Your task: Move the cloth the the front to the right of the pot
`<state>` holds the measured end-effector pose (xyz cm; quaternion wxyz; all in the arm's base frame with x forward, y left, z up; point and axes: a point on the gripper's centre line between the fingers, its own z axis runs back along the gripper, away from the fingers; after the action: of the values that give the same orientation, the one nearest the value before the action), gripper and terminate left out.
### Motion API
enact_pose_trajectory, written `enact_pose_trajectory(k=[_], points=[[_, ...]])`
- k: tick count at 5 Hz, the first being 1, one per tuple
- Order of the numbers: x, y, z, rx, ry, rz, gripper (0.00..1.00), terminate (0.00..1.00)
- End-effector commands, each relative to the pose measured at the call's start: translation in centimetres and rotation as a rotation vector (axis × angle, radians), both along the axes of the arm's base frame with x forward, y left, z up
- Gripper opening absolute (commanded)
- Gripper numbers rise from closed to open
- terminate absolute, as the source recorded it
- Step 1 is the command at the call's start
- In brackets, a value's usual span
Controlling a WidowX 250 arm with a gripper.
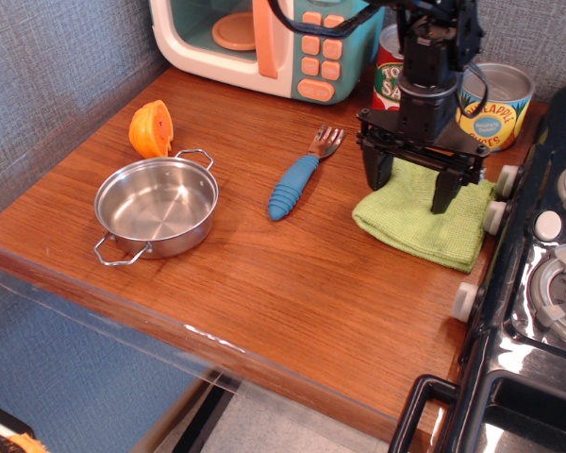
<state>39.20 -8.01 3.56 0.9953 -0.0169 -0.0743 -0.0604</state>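
The lime-green cloth (424,222) lies at the right of the wooden counter, next to the stove, slightly bunched at its left edge. My gripper (411,192) stands upright over the cloth's back half, open, its two black fingers spread wide with the tips at or just above the cloth. The steel pot (157,205) with two wire loop handles sits empty at the front left, far from the gripper.
A blue-handled fork (295,179) lies between pot and cloth. An orange half (151,128) sits behind the pot. A toy microwave (264,38), a tomato can (391,77) and a pineapple can (495,104) stand at the back. The black stove (538,274) borders the right.
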Motion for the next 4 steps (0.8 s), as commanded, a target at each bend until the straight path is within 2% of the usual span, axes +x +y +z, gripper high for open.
enact_pose_trajectory(k=[1, 2, 3, 4], points=[[1.1, -1.4, 1.7, 0.008, -0.043, -0.029, 1.0, 0.0], [1.4, -1.5, 0.2, 0.029, -0.013, -0.043, 1.0, 0.0], [1.2, -0.3, -2.5, 0.084, 0.049, -0.041, 1.0, 0.0], [0.3, 2.2, -4.8, 0.168, 0.095, -0.029, 1.0, 0.0]])
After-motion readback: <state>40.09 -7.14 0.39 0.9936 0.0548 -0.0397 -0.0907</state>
